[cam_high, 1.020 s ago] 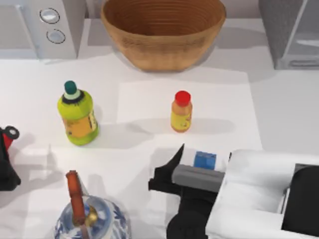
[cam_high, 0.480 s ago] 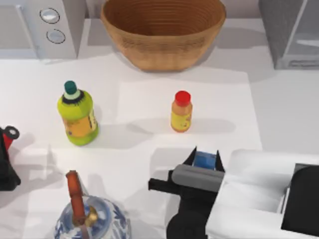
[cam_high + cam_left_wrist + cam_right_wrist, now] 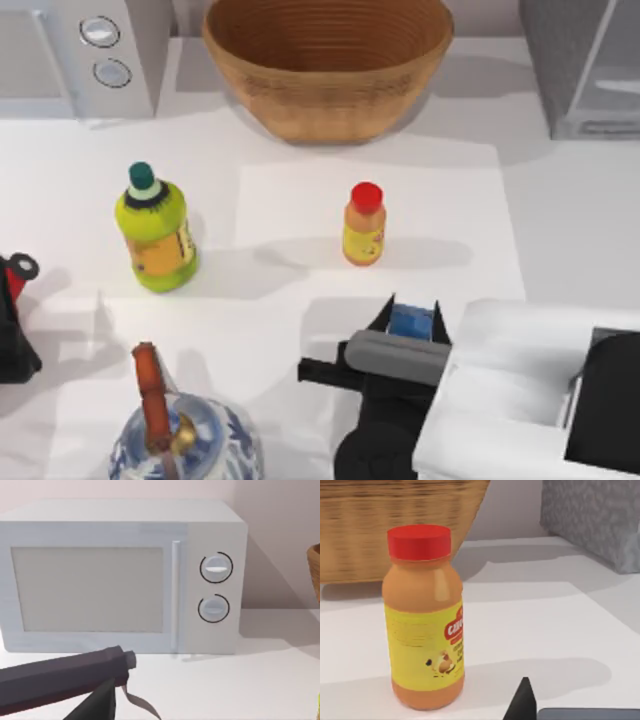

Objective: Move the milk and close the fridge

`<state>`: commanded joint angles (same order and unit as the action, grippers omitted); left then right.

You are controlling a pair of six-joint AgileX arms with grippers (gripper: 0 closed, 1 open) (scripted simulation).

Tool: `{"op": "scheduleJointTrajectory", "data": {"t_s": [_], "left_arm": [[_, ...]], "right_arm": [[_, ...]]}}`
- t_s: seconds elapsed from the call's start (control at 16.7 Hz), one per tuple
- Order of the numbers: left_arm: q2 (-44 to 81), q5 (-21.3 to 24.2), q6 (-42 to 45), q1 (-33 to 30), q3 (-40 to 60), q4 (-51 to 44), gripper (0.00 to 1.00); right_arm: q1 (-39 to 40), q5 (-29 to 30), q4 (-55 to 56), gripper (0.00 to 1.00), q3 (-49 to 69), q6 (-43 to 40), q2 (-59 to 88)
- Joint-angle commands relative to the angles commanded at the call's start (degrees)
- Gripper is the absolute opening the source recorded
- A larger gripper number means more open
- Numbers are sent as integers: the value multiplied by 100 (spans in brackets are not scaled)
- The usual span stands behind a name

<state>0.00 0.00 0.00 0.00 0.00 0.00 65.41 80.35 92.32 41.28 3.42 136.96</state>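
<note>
Down near the front of the white tabletop, the right gripper stands with its two dark wedge-shaped fingers drawn in against the sides of the small blue milk carton — closed on it, with the carton upright between them. Just beyond the carton stands the orange plastic bottle with a red cap and yellow label; the right wrist view shows its smooth rounded body apart from the gripper's black fingertip. Behind it sits the broad woven basket of ribbed tan wicker. At the far right corner is the large grey box-shaped fridge, its side rough and speckled, its pale translucent door panel swung open. The left gripper rests parked at the tabletop's left edge — whether its fingers are open I cannot tell.
</note>
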Motion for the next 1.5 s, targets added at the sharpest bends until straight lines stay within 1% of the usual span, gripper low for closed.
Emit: {"op": "scheduleJointTrajectory", "data": {"t_s": [0.24, 0.66, 0.9, 1.02, 1.14, 1.26, 1.38, 1.5], "left_arm": [[0, 0, 0, 0, 0, 0, 100], [0, 0, 0, 0, 0, 0, 100], [0, 0, 0, 0, 0, 0, 100], [0, 0, 0, 0, 0, 0, 100], [0, 0, 0, 0, 0, 0, 100], [0, 0, 0, 0, 0, 0, 100], [0, 0, 0, 0, 0, 0, 100], [0, 0, 0, 0, 0, 0, 100]], "right_arm": [[23, -10, -66, 0, -15, 8, -101], [17, -7, -681, 0, -185, 48, -812], [10, -14, -669, 0, -166, 57, -802], [-142, -198, -694, 0, -184, 49, -932], [-503, -622, -770, 0, -241, 22, -1206], [-1049, -1294, -905, 0, -344, -21, -1594], [-1732, -2164, -1093, 0, -490, -73, -2066], [-2524, -3183, -1326, 0, -675, -125, -2594]]}}
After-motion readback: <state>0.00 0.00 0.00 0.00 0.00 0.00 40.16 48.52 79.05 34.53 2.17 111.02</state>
